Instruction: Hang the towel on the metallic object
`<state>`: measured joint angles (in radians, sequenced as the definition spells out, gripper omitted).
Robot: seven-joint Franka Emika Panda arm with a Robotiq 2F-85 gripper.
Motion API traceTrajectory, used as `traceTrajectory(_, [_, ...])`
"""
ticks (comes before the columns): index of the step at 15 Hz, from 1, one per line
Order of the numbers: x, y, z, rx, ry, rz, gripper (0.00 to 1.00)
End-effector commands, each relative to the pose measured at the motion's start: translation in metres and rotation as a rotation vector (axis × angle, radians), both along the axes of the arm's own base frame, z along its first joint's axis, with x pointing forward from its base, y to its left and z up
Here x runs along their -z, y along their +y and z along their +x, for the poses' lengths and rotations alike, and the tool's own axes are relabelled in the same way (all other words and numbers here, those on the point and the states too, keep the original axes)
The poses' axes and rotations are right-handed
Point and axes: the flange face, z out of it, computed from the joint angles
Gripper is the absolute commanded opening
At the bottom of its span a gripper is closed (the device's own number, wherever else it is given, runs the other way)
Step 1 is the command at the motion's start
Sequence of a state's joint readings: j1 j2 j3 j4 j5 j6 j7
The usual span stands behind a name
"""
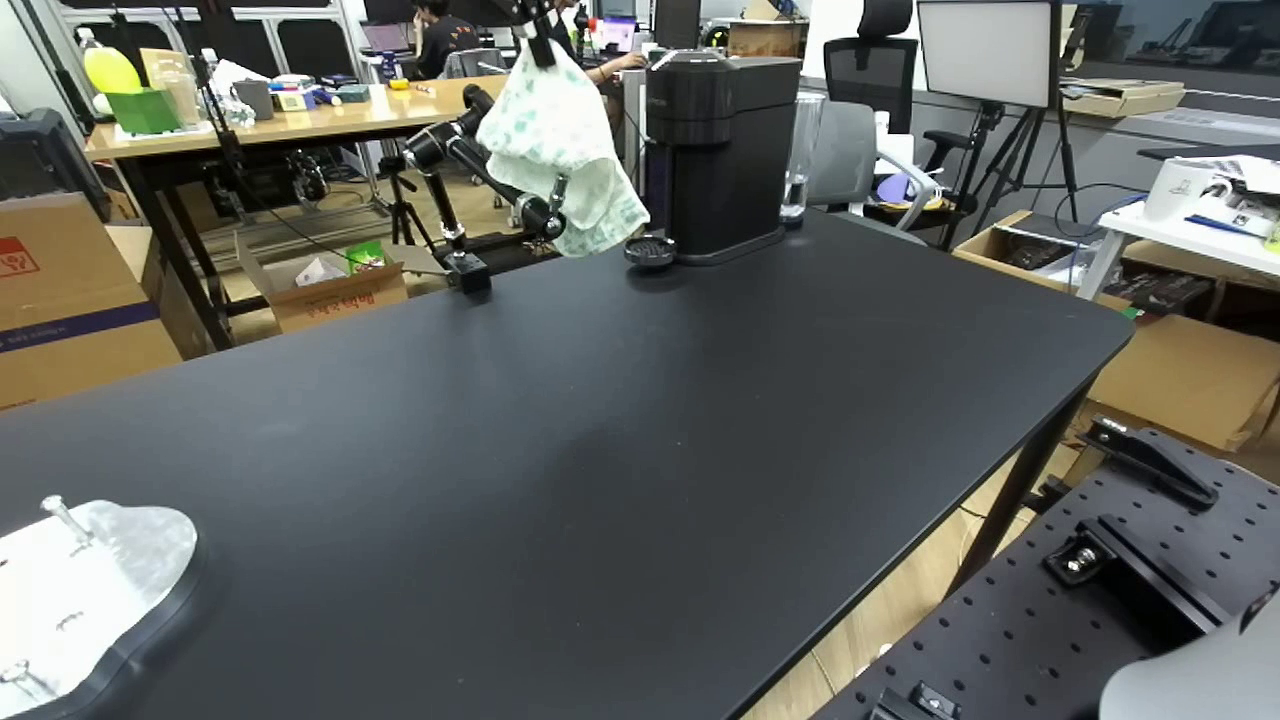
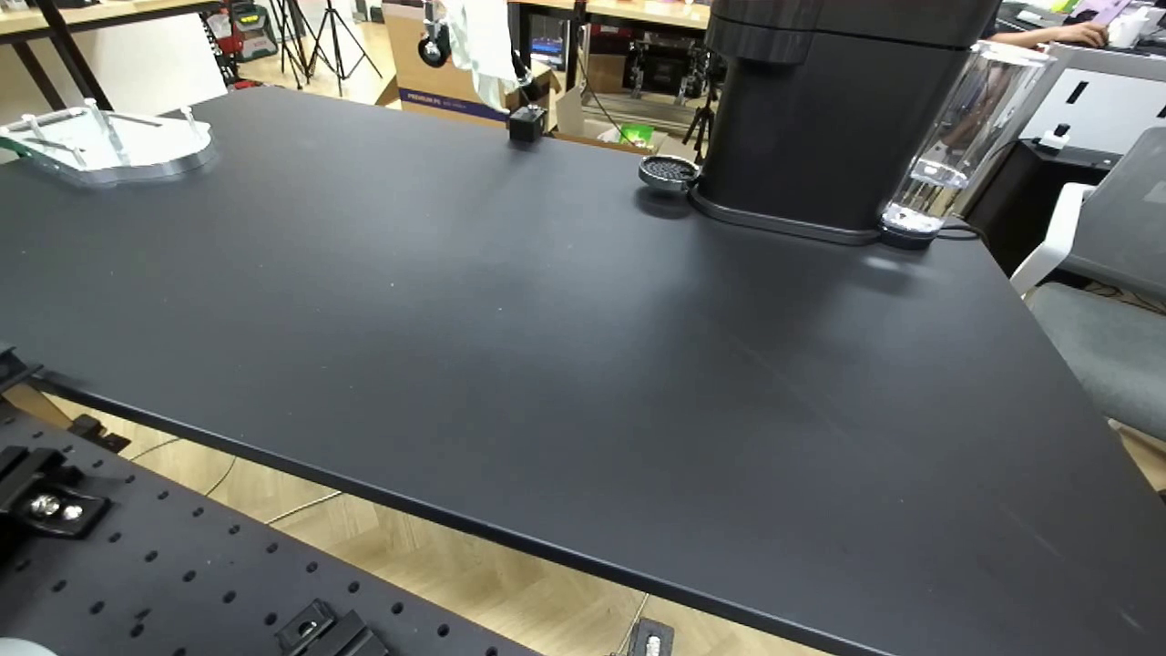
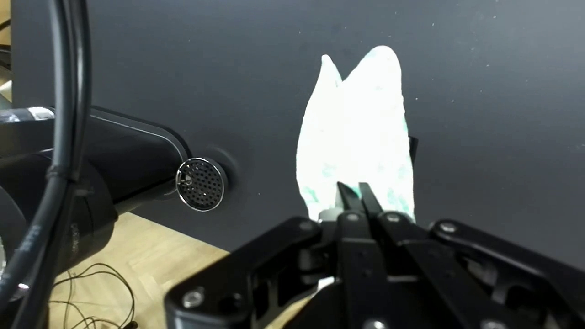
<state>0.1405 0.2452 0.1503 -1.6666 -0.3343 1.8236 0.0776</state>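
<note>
The pale, green-patterned towel (image 1: 560, 125) hung in the air, its top gathered in the end effector (image 3: 352, 188), whose fingers (image 3: 371, 199) were pressed together and clamped on the cloth. In the wrist view it reached out past them against the dark tabletop (image 1: 600, 430), ending in two tips, one narrow and one rounded.

A black jointed stand (image 1: 428, 150) was just beside the towel, its square base (image 2: 526, 126) at the tabletop's far edge. In an exterior view the end of the stand, with a short silvery piece (image 1: 558, 190), showed against the towel's lower part; whether it bore any of the weight, I could not tell.

Near the towel, a black coffee machine (image 1: 720, 150) stood upright on the tabletop, a clear tank (image 2: 938, 155) beside it and a round perforated tray (image 3: 201, 185) at its front. In both exterior views a pale plate (image 1: 140, 545) with short posts lay well apart from the machine. Farther back, a wooden table (image 1: 330, 118) carried a green box (image 1: 142, 112), and a person in black (image 1: 445, 45) was beyond it.
</note>
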Motion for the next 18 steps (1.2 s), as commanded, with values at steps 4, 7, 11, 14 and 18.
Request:
traceTrajectory(4, [0.037,0.04,0.012,-0.035,0.027,0.02,0.01])
traceTrajectory(7, [0.047,0.044,0.011,-0.047,0.045,0.017,0.01])
traceTrajectory(11, [0.062,0.049,0.009,-0.058,0.073,0.009,0.01])
traceTrajectory(14, [0.074,0.056,0.007,-0.07,0.098,0.011,0.01])
traceTrajectory(18, [0.09,0.068,0.001,-0.084,0.136,0.013,0.01])
